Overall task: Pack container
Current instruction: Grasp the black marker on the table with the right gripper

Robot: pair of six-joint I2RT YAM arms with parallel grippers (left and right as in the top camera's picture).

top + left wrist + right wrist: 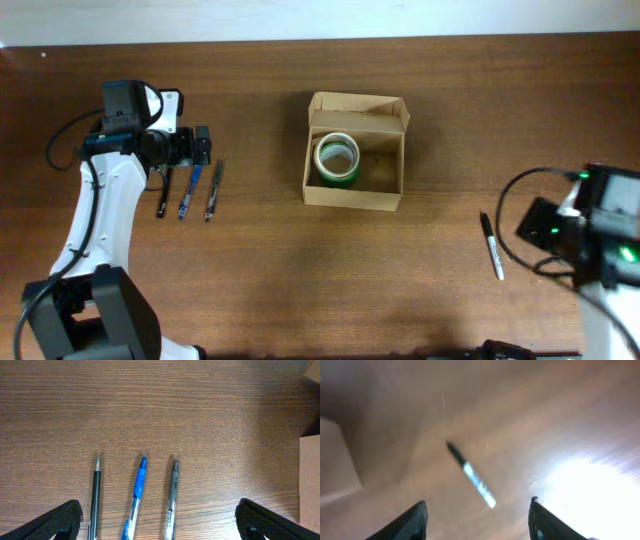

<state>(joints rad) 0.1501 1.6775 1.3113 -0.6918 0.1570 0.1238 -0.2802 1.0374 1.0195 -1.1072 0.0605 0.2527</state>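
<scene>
Surface: dark brown wood-grain table (pixel 300 290), with a pale strip along the far edge in the overhead view.

Box (pixel 355 198): tan cardboard, set a little beyond table centre, between the two arms and well apart from both. The flap lid is folded back on the far side and the interior is exposed. One green tape roll (pixel 336 179) is seen inside, lying flat in the left half with its hole facing up; the right half of the box floor is bare.

To the left of the box, three pens are laid side by side, roughly parallel and not touching: black (pixel 95 495), blue (pixel 138 485), grey (pixel 172 490).

Left gripper (pixel 159 510): held above the pens, jaws spread wide, nothing between them. All three pens are framed between its fingers in the left wrist view.

To the right of the box, a single marker (pixel 493 245) is noted, lying alone on the table.

Right gripper (pixel 477 510): fingers apart, nothing held, with the marker ahead of it. The right wrist view is blurred, with strong glare at lower right.
</scene>
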